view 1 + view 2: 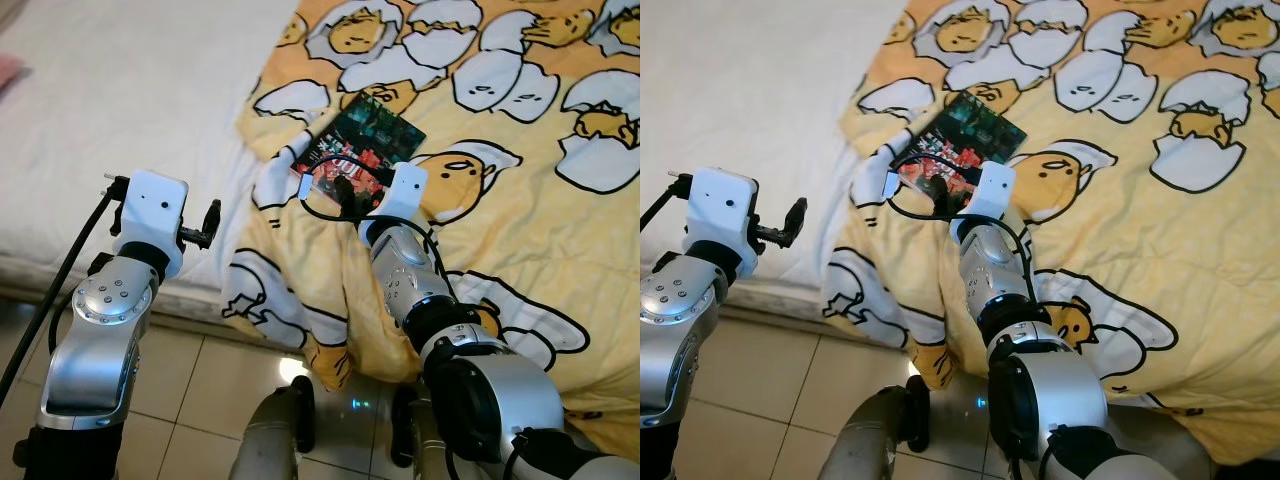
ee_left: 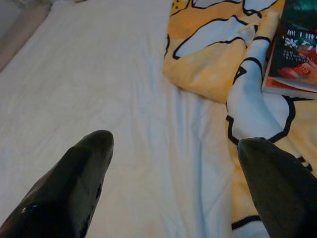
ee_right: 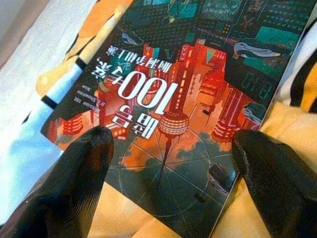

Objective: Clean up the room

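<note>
A book (image 1: 362,146) with a dark teal and red city cover lies flat on the yellow cartoon-egg blanket (image 1: 520,190) on the bed. My right gripper (image 3: 171,171) hovers just over the book's near end, open, one black finger (image 3: 81,168) to each side of the cover (image 3: 173,94), touching nothing that I can make out. My left gripper (image 2: 173,183) is open over the white sheet (image 2: 99,84) at the bed's near edge, with the blanket's folded edge (image 2: 252,99) and the book's corner (image 2: 292,54) beyond it.
The bed's edge (image 1: 190,295) runs across in front of me, with tiled floor (image 1: 180,380) below. The blanket hangs over that edge (image 1: 330,340) between my arms. A black cable (image 1: 60,280) trails along my left arm.
</note>
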Available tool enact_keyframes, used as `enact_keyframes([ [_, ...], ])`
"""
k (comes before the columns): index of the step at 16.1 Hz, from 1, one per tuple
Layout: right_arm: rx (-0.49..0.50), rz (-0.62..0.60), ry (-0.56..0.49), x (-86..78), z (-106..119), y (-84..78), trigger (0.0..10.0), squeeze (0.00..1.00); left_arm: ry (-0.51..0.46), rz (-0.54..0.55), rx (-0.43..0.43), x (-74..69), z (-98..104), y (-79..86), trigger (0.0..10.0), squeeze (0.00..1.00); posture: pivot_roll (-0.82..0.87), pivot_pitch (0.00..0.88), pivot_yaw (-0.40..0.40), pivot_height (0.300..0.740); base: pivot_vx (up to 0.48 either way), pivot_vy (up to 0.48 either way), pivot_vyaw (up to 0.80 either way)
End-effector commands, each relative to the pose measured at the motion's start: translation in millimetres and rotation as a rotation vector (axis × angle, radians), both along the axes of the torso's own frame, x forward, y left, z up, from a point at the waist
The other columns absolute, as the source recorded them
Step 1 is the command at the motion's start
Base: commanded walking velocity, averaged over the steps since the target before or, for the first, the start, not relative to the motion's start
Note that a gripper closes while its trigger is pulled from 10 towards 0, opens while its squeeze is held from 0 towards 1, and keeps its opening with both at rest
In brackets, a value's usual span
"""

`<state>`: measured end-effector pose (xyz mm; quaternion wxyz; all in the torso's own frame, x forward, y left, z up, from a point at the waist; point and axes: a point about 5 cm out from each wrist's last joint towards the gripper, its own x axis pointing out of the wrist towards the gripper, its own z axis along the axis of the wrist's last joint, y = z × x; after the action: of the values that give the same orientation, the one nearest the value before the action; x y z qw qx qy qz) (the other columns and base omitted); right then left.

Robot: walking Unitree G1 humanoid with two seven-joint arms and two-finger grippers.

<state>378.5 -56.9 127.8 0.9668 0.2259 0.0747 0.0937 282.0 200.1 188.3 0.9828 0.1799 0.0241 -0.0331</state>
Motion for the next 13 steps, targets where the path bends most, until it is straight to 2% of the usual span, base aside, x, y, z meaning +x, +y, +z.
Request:
enact_keyframes([
  [1,0.068,0.088,0.092,-17.6,-20,32.7,10.0,0.00,0.005,0.016,0.012,-4.4,0,4.2,10.0,0.00,0.17,0.322,0.125,0.723,0.000,0.000,0.00],
  [2,0.070,0.120,0.089,-21.2,-21,39.9,10.0,0.00,0.006,0.018,0.010,-4.5,-1,4.5,10.0,0.00,0.17,0.322,0.125,0.723,0.000,0.000,0.00],
  [5,0.070,0.371,0.027,-47.1,-24,87.1,10.0,0.00,0.012,0.026,0.005,-3.6,-3,5.5,10.0,0.00,0.16,0.305,0.115,0.723,0.000,0.000,0.00],
  [8,0.190,0.697,-0.135,-75.7,7,139.2,10.0,0.00,0.028,0.055,-0.005,-1.4,-8,10.0,10.0,0.00,0.14,0.307,0.115,0.723,0.000,0.000,0.00],
  [10,0.219,0.768,-0.175,-82.2,13,144.2,10.0,0.00,0.034,0.088,-0.013,0.0,-10,15.4,10.0,0.00,0.13,0.309,0.109,0.723,0.000,0.000,0.00],
  [12,0.128,0.578,-0.158,-60.9,2,104.8,10.0,0.00,0.023,0.124,-0.019,2.7,-9,22.3,10.0,0.00,0.12,0.312,0.103,0.723,0.000,0.000,0.00],
  [13,0.073,0.503,-0.172,-53.9,0,90.9,10.0,0.00,0.019,0.122,-0.023,3.4,-8,22.2,10.0,0.00,0.11,0.313,0.103,0.723,0.000,0.000,0.00],
])
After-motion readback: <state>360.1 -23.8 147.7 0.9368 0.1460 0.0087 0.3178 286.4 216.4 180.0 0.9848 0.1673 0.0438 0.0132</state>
